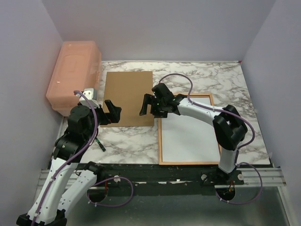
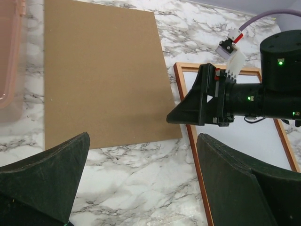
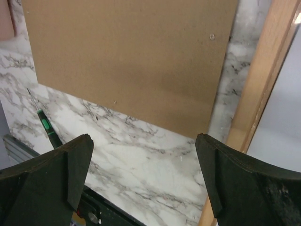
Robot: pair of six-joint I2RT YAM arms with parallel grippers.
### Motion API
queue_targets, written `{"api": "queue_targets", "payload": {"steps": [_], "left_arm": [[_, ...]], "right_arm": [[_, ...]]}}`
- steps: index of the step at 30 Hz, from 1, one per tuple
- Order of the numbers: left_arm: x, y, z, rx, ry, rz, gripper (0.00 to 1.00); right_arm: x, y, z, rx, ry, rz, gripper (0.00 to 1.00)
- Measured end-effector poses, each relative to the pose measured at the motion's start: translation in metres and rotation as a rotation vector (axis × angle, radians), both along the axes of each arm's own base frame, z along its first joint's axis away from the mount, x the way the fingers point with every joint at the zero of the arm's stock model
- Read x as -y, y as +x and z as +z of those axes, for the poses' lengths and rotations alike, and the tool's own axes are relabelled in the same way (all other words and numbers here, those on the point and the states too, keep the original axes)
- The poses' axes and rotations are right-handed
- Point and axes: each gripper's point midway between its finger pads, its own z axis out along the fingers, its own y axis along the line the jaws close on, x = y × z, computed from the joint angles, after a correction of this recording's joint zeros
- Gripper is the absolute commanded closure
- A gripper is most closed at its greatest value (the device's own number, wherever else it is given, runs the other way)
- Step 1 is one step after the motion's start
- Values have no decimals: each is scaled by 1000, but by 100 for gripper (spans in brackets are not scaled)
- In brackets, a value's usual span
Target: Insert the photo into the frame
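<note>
The frame (image 1: 161, 141) lies flat on the right of the table, light wood side up; its edge also shows in the left wrist view (image 2: 195, 150) and the right wrist view (image 3: 254, 99). A plain white sheet (image 1: 190, 136), likely the photo's back, fills it; no picture side shows. My right gripper (image 1: 146, 104) is open and empty, held over the gap between the frame's far left corner and the brown backing board (image 1: 128, 96). My left gripper (image 1: 113, 112) is open and empty over the board's near left part. The wrist views show marble between both pairs of jaws.
A pink plastic bin (image 1: 73, 75) stands at the far left. A green-handled screwdriver (image 1: 99, 143) lies near the left arm and shows in the right wrist view (image 3: 47, 127). A metal rail (image 1: 263, 176) runs along the near edge.
</note>
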Motion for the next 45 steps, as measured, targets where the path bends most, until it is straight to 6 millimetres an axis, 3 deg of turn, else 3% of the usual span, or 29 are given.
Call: {"api": "queue_targets", "payload": {"steps": [10,18,25,30,36,45], "left_arm": [[1,6,-12,-46,28,0,2],[2,8,-16,-56,37,-1,2],[2,10,-22,-77,44,0,2],[3,11,-27,-91,49,0,2],[3,11,-27,-92,49,0,2],[3,11,-28,-93,50,-1,2]], "right_arm": [[-34,43,-23,0,-30,-19,0],[-24,74,-44,15,-169,-106,0],[0,80,-54,6,-246,-159,0],[5,85,-57,11,-272,-170,0],[0,85,-58,11,-263,-140,1],[-32,83,-51,6,-115,-13,3]]}}
